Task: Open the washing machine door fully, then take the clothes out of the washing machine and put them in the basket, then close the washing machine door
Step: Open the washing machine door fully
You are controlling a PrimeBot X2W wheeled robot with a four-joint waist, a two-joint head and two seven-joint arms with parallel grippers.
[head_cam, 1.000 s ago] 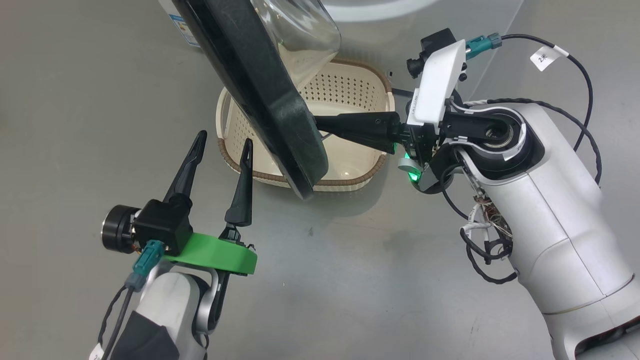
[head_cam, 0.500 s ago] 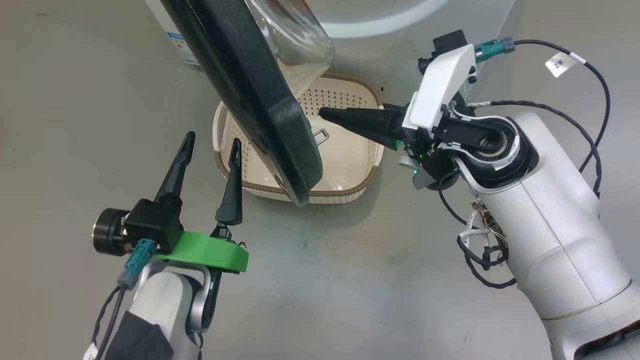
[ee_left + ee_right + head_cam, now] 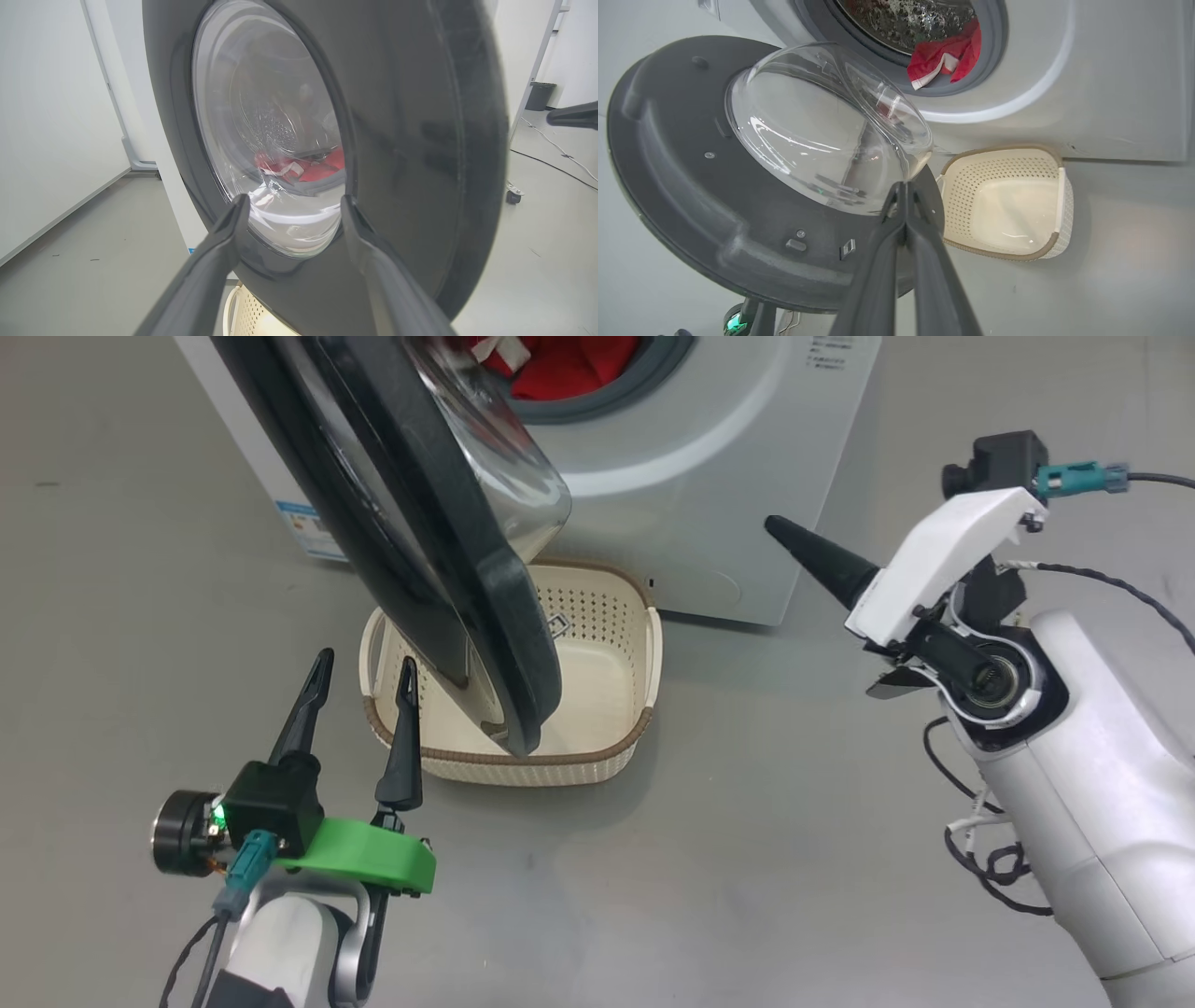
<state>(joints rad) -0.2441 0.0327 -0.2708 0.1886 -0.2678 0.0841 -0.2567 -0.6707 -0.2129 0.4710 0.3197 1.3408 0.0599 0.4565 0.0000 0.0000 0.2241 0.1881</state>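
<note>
Right gripper [image 3: 773, 525], pinched closed and empty, has drawn away from the washing machine door [image 3: 467, 579]; left gripper [image 3: 364, 659] spread wide. Door looks open, clothes [image 3: 560, 369] inside, basket [image 3: 560, 758] empty.

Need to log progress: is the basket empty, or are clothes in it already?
Empty. The basket has a bare cream floor; the red clothes lie inside the washing machine.

Round door [image 3: 467, 579]: glossy black plastic rim, clear glass bowl. Cream basket [image 3: 597, 756]: matt perforated plastic. Red clothes [image 3: 565, 364]: cloth.
</note>
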